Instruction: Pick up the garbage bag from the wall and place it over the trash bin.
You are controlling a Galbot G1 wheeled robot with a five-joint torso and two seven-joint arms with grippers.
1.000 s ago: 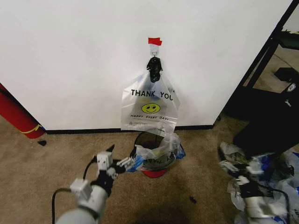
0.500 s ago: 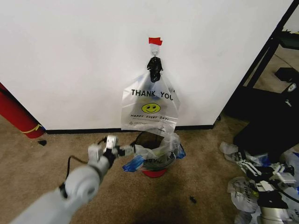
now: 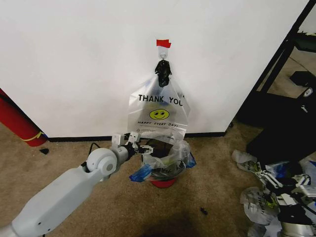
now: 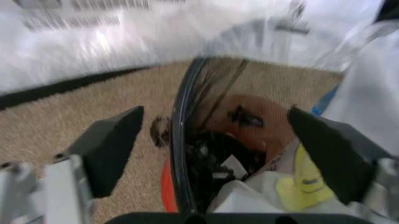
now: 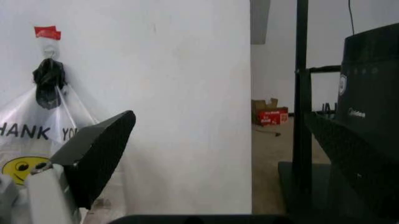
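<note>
The garbage bag (image 3: 158,115), clear with a "THANK YOU" print and a yellow smiley, hangs by its knotted black top from a hook under red tape on the white wall (image 3: 74,64). Just below it stands the black mesh trash bin (image 3: 159,173) on its red base, with another crinkled clear bag draped in it. My left gripper (image 3: 142,146) is open at the bin's left rim; in the left wrist view the bin's rim (image 4: 182,140) runs between the spread fingers (image 4: 109,144). My right gripper (image 3: 284,181) waits open low at the right, facing the hanging bag (image 5: 34,135).
A big red cylinder (image 3: 17,121) leans at the left wall. Black shelving and equipment (image 3: 286,98) fill the right side. Several loose plastic bags (image 3: 256,200) lie on the carpet at the right. A small dark scrap (image 3: 203,211) lies in front of the bin.
My left arm has stretched forward from the lower left until its gripper reached the bin's rim. My right gripper has risen near the lower right corner.
</note>
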